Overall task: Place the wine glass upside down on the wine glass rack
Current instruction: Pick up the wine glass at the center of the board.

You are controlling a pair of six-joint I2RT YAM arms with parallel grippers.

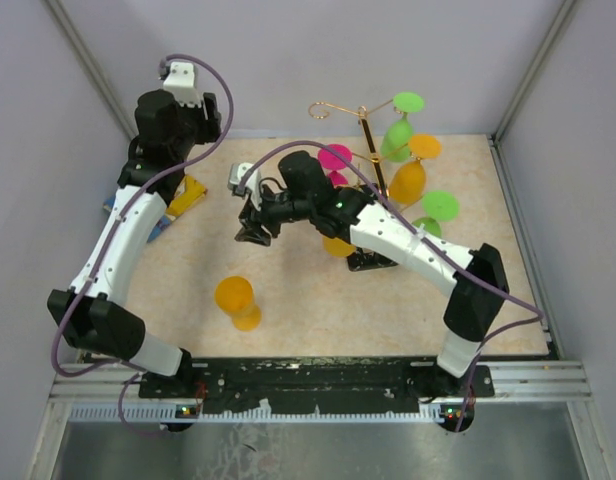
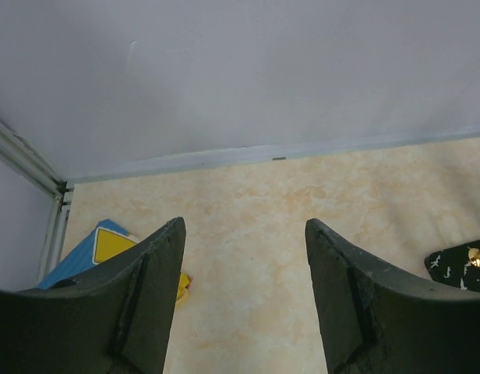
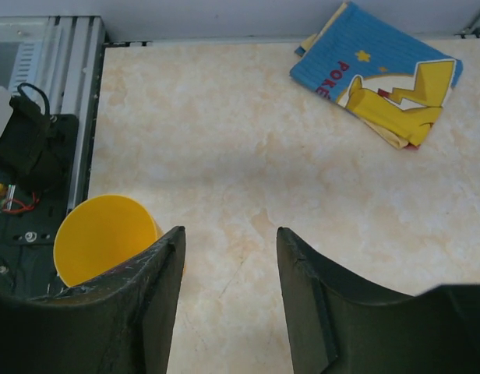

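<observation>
A yellow-orange wine glass (image 1: pixel 238 300) rests on the table near the front; the right wrist view shows its open mouth (image 3: pixel 100 238) just left of my left finger. The wine glass rack (image 1: pixel 371 140) is a gold wire stand on a black marbled base (image 1: pixel 373 262) at the back right. Several green, pink and orange glasses hang on it upside down. My right gripper (image 1: pixel 253 235) (image 3: pixel 231 232) hovers open over bare table, between rack and glass, holding nothing. My left gripper (image 2: pixel 244 226) is open and empty near the back left corner, facing the wall.
A blue and yellow packet (image 1: pixel 178 200) (image 3: pixel 380 70) (image 2: pixel 100 245) lies at the back left, under the left arm. Grey walls close the back and sides. A corner of the rack's base (image 2: pixel 458 265) shows at the right of the left wrist view.
</observation>
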